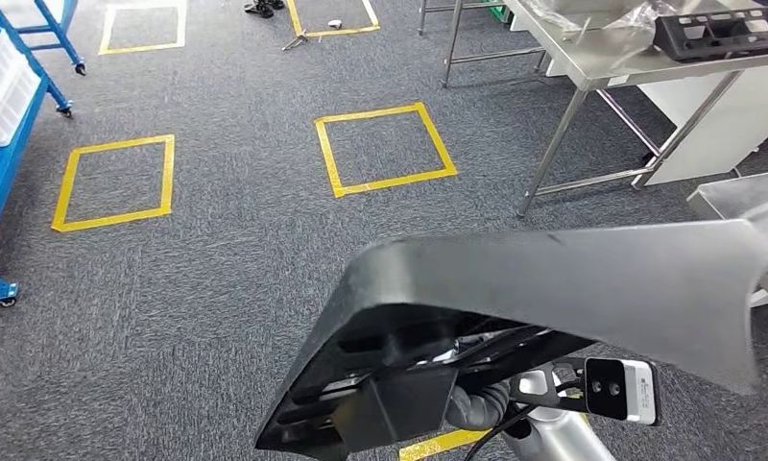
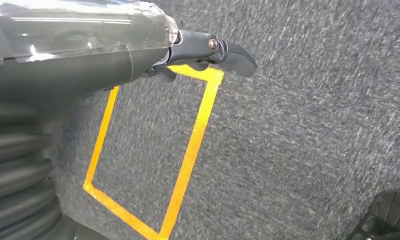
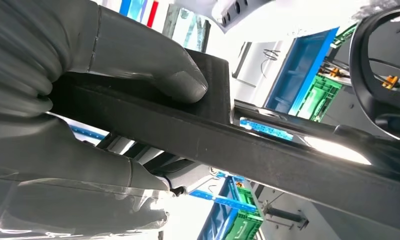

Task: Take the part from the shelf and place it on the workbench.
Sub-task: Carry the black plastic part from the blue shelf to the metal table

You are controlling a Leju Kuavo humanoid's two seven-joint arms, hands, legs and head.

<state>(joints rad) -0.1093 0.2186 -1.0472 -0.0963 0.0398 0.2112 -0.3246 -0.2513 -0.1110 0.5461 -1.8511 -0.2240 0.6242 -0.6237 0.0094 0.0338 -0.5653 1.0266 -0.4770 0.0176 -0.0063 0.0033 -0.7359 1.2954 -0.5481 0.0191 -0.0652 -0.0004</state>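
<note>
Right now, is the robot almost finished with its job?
About halfway. Done: the black part is off the shelf, gripped by the right hand, thumb on top. In hand: it is carried above the grey carpet. Left: setting it on the workbench, which stands ahead to the right and already bears another black piece. The left hand holds nothing.

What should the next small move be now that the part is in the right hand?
Probably keep carrying the black part toward the steel workbench ahead on the right, without loosening the grip. The right hand clamps the part, its thumb on one face and fingers on the other, and the part is over carpet, short of the bench. The left hand hangs over the floor, holding nothing.
</note>
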